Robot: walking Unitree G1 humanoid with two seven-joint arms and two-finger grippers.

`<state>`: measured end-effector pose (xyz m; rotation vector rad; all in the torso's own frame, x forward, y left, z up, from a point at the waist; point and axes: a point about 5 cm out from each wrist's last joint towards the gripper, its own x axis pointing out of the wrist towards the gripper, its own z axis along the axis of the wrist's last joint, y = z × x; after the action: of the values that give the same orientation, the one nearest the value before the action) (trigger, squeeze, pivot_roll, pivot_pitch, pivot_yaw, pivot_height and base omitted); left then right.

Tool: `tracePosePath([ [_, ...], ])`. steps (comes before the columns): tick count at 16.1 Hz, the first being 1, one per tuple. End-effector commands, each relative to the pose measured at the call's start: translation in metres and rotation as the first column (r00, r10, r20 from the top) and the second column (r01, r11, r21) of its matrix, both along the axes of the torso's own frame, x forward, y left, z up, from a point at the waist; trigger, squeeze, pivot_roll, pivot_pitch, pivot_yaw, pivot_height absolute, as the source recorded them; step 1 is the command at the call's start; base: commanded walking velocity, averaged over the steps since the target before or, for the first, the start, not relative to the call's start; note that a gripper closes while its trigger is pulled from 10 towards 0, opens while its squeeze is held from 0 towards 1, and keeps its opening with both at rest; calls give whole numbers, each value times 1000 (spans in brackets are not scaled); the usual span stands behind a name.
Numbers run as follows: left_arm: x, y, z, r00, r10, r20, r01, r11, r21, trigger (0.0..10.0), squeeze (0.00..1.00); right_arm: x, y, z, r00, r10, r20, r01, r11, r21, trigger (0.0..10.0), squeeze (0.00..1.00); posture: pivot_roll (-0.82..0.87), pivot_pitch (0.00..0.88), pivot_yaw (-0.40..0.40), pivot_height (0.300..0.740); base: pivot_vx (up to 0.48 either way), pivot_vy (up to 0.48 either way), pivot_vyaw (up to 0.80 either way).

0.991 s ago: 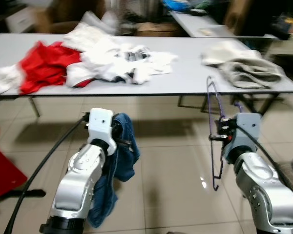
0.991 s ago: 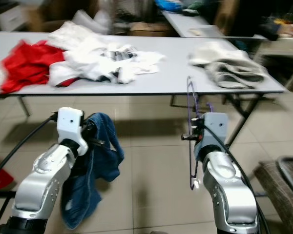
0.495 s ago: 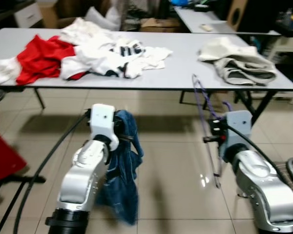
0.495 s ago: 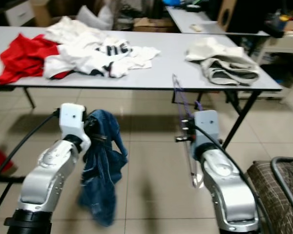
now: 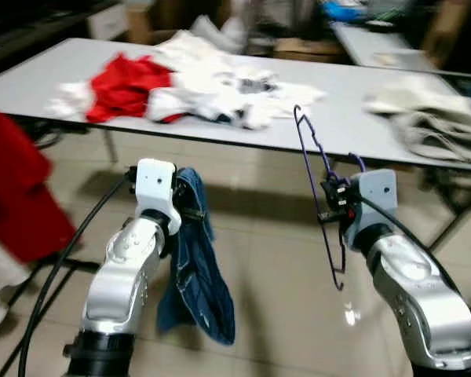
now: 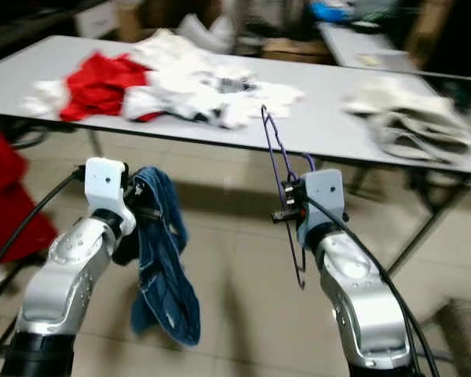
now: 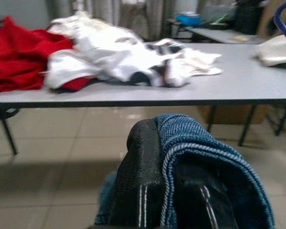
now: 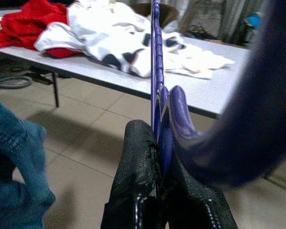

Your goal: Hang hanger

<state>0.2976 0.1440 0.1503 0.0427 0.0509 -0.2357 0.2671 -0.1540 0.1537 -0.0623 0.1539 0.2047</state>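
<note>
Purple hanger (image 5: 322, 200) clamped upright in right tool (image 8: 158, 157), left tool (image 7: 169, 157) gripping blue jeans (image 5: 196, 275)

No readable text, labels or numbers; dark print on white shirt (image 5: 243, 85) too blurred.

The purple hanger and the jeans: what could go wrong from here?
1. The right gripper pinches only the thin wire of the purple hanger; it may twist or slip.
2. The jeans, held by the left gripper, hang low and may drag on the floor.
</note>
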Motion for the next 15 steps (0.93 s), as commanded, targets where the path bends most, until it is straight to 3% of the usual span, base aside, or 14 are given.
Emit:
tracePosePath([
  [1, 2, -1, 9, 999, -8, 35, 8, 1000, 1, 10000, 0, 1, -2, 3, 1000, -2, 14, 2, 1000, -2, 10000, 0, -154, 0, -23, 740, 345, 0, 0],
  [15, 12, 4, 16, 999, -16, 47, 16, 1000, 11, 10000, 0, 9, -1, 4, 999, 0, 40, 0, 1000, -1, 10000, 0, -138, 0, -7, 740, 343, 0, 0],
])
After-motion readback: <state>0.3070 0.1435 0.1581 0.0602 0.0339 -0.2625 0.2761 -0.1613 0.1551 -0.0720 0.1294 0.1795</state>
